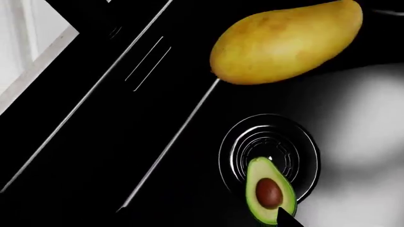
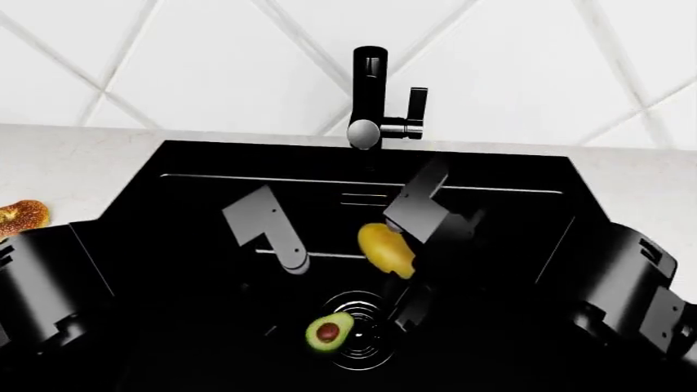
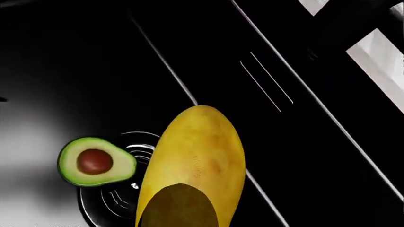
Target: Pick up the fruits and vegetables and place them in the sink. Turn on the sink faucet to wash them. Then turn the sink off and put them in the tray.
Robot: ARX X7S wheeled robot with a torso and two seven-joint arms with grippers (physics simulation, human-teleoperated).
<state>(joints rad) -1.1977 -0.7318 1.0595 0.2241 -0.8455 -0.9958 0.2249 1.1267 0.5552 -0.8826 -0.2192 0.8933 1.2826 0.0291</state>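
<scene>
The black sink (image 2: 196, 188) fills the head view, with the black faucet (image 2: 370, 98) upright behind it. A halved avocado (image 2: 329, 332) lies cut face up on the round drain (image 2: 365, 343). The yellow fruit (image 2: 387, 249) hangs above the basin floor, with my right gripper (image 2: 409, 237) shut on it. In the right wrist view the yellow fruit (image 3: 192, 165) fills the space at the jaws, and the avocado (image 3: 94, 161) sits beside it. My left gripper (image 2: 294, 261) hovers open over the basin; one dark fingertip (image 1: 287, 218) overlaps the avocado (image 1: 268, 194). The tray is out of view.
A browned bread roll (image 2: 22, 216) sits on the pale counter (image 2: 77, 155) left of the sink. A white tiled wall (image 2: 218, 65) rises behind the faucet. The faucet's lever (image 2: 415, 104) sticks out on its right side.
</scene>
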